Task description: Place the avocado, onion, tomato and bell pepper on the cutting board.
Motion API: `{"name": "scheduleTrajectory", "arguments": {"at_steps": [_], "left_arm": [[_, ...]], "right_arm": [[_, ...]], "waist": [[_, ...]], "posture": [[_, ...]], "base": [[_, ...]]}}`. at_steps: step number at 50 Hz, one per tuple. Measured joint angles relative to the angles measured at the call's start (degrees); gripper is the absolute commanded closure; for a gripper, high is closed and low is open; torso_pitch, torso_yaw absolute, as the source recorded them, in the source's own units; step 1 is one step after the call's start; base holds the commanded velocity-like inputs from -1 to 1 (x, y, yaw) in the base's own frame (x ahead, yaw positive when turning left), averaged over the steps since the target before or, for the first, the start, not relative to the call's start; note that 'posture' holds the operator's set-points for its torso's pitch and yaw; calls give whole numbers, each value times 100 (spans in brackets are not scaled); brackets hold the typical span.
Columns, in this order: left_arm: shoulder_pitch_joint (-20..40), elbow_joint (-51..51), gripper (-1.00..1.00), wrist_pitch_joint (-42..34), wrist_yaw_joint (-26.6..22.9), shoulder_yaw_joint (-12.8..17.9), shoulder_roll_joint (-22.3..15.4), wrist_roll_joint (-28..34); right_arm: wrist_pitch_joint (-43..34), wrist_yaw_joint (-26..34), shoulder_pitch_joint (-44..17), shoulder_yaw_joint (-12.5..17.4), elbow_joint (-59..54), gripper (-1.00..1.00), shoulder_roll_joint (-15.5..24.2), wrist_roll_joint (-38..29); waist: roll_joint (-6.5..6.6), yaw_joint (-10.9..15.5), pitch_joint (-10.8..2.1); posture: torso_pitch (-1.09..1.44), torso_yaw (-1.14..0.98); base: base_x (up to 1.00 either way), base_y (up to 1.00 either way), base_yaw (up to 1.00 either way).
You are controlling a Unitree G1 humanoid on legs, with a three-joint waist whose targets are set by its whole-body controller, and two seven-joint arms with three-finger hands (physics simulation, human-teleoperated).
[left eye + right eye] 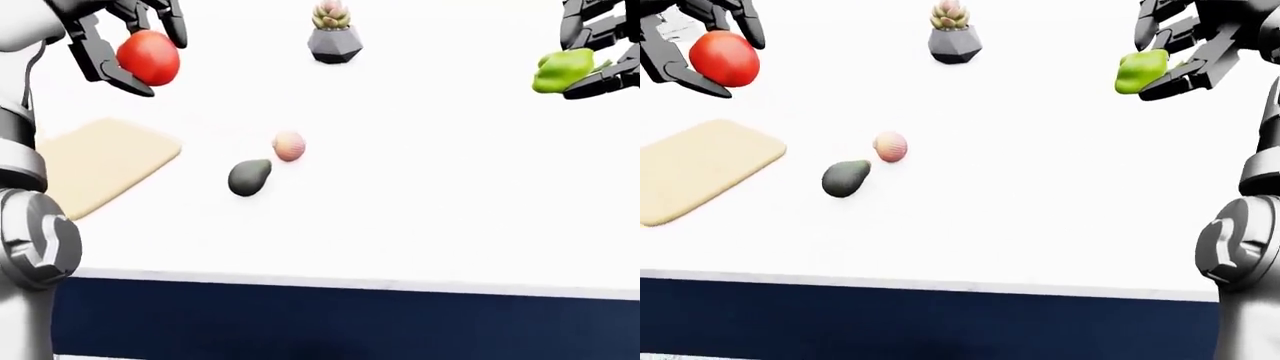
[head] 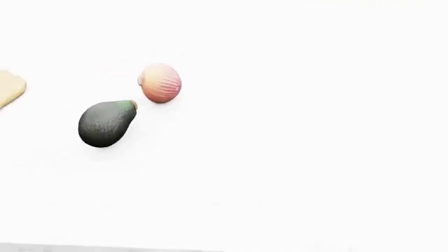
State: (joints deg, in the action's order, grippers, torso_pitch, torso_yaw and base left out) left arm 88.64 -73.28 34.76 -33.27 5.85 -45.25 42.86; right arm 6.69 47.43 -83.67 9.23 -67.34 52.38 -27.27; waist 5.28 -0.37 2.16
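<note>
A bright white counter (image 1: 1040,195) with a dark navy face (image 1: 940,319) carries a small potted succulent (image 1: 334,34).

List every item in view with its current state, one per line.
tomato: lifted off the table, gripped in left hand
bell pepper: lifted off the table, gripped in right hand
avocado: lying on its side on the table, beside the onion
onion: resting on the table, not on the board
cutting board: flat, nothing on it
potted succulent: upright

head view looks close down; both eye views, wider, share its avocado (image 2: 106,123) and onion (image 2: 162,83).
</note>
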Motion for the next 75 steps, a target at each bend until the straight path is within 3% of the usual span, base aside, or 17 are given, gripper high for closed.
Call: {"name": "scheduleTrajectory", "arguments": {"at_steps": [5, 12, 14, 16, 22, 29, 32, 36, 46, 48, 54, 60, 63, 67, 75], "left_arm": [[-85, -72, 100, -64, -28, 27, -64, 18], [-47, -36, 100, -41, -29, 28, -36, -4], [-39, -42, 100, -50, -31, 30, -45, -8], [14, -18, 100, -57, -34, 28, -46, -12], [-70, -59, 100, 11, -60, -23, 33, -2], [3, 47, 100, 26, -20, 6, -2, -28], [-11, 31, 100, 29, -17, 6, -22, -25], [-98, -61, 100, -27, -45, 22, -102, 5], [-45, -35, 100, -33, -51, 28, -88, -4], [-9, -13, 100, -31, -54, 30, -92, -9], [-43, -53, 100, 1, -109, -14, -26, 4], [-3, 73, 100, 26, -75, 32, -49, -51], [4, 45, 100, 18, -72, 29, -75, -56], [-95, -43, 100, -26, -79, 42, -156, -30], [-67, -9, 100, -29, -98, 37, -133, -23]], "right_arm": [[46, 54, 46, -50, -33, 100, -108, 12], [79, 6, -44, -9, 56, 100, -84, 8], [106, -16, -70, -12, 50, 100, -92, 17], [104, -21, -95, -13, 36, 100, -83, 15], [27, -5, -16, 1, -51, 100, -5, -45], [38, 11, 23, 4, -31, 100, -10, -27], [27, 17, -7, -4, -11, 100, -22, -34], [79, 68, 49, -39, -14, 100, -122, 0], [99, 61, -41, -3, 89, 100, -69, 19], [102, 58, -43, -5, 82, 100, -58, 19], [28, 71, 7, -7, -42, 100, 15, -57], [71, 64, 35, 6, 9, 100, 1, -34], [54, 84, 19, -10, -3, 100, -4, -52], [89, 146, 76, -46, -5, 100, -113, -23], [89, 131, -21, -6, 83, 100, -50, -17]], "waist": [[-184, 45, 17], [-599, 2, 45], [-744, 23, 41], [-986, 27, 15], [-802, -25, -15], [-303, -11, 63], [33, -26, 8], [-121, 30, 32], [-772, -7, 40], [-972, 5, 5], [-790, -17, -16], [-352, 3, 59], [-6, -21, 19], [-154, 44, 43], [-647, -29, 61]], "posture": [[0, 0], [0, 0], [0, 0], [0, 0], [0, 0], [0, 0], [0, 0], [0, 0], [0, 0], [0, 0], [0, 0], [0, 0], [0, 0], [0, 0], [0, 0]], "base": [[0, 7, 0], [0, 8, 0], [0, 19, 0], [0, 18, 0], [0, 19, 0], [0, 19, 0], [0, 19, 0], [0, 19, 0], [0, 19, 0], [0, 19, 0], [0, 19, 0], [0, 19, 0], [0, 19, 0], [0, 19, 0], [0, 19, 0]]}}
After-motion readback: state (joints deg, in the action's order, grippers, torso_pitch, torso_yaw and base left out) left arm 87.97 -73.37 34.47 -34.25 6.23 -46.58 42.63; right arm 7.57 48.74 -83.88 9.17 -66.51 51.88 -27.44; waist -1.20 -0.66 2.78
